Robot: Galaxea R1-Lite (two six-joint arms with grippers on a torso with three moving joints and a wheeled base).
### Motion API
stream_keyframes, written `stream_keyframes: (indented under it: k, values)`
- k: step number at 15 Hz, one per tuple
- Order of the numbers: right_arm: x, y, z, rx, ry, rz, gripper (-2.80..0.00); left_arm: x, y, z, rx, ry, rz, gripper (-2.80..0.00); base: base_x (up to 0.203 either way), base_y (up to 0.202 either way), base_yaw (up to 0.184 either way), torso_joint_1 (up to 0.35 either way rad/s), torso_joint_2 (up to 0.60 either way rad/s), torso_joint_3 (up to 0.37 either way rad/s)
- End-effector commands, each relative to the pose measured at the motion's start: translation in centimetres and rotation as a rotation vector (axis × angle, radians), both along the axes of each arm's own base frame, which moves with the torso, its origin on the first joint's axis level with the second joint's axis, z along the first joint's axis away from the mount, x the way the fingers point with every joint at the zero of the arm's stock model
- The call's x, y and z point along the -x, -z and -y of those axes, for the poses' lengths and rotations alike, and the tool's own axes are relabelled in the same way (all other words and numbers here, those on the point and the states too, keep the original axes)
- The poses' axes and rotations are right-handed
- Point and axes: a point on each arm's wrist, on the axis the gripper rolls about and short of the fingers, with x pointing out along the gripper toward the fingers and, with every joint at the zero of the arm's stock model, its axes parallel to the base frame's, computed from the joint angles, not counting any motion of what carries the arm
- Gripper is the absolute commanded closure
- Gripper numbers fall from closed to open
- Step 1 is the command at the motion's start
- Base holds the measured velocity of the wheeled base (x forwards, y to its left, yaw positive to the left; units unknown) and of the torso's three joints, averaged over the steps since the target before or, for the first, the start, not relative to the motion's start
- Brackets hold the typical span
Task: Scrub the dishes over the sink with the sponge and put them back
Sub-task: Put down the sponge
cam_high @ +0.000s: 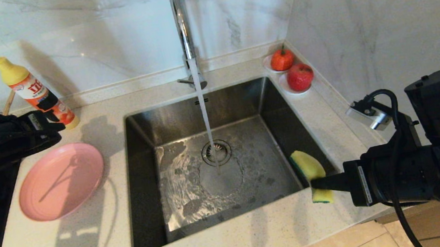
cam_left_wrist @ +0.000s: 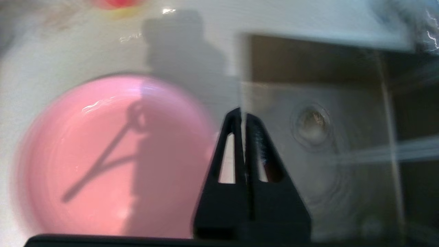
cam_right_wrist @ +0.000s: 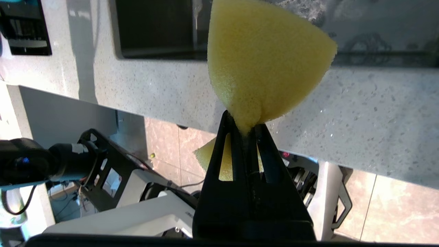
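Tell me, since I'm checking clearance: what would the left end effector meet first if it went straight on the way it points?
Probably the near rim of the sink, just past the pink plate. The shut left end effector points at that edge; depth is unclear.

White grey-veined marble walls [cam_high: 375,15] met at a corner behind the speckled light stone worktop [cam_high: 93,236]; beige floor tiles [cam_high: 348,244] below, hard shadows.

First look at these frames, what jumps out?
Water runs from the tap onto the drain of the sink. At the sink's right edge, the right gripper pinches the yellow sponge. The pink plate lies on the counter left of the sink, the shut left gripper beside it.
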Motion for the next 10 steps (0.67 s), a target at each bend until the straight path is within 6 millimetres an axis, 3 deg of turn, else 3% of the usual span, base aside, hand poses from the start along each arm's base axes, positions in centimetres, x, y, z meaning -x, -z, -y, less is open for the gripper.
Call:
stream_keyframes:
  k: [1, 3, 6, 10]
  values:
    - [0.0, -0.1, 0.1, -0.001, 0.007, 0.001, 0.0, 0.1, -0.7, 3.6, -0.095, 0.145, 0.056, 0.0, 0.0, 0.0, 0.0, 0.0, 0.0, 0.0]
    - [0.1, -0.1, 0.1, -0.004, 0.012, -0.001, 0.0, 2.8, -2.6, 4.8, -0.114, 0.165, 0.162, 0.0, 0.0, 0.0, 0.0, 0.0, 0.0, 0.0]
    - [0.0, 0.2, 0.3, 0.003, 0.022, -0.008, 0.0, 8.2, -4.4, 4.8, -0.13, 0.061, 0.274, 0.0, 0.0, 0.0, 0.0, 0.0, 0.0, 0.0]
    - [0.0, 0.4, 0.4, 0.008, 0.026, -0.016, 0.0, 15.7, -3.5, 3.6, -0.13, -0.039, 0.359, 0.0, 0.0, 0.0, 0.0, 0.0, 0.0, 0.0]
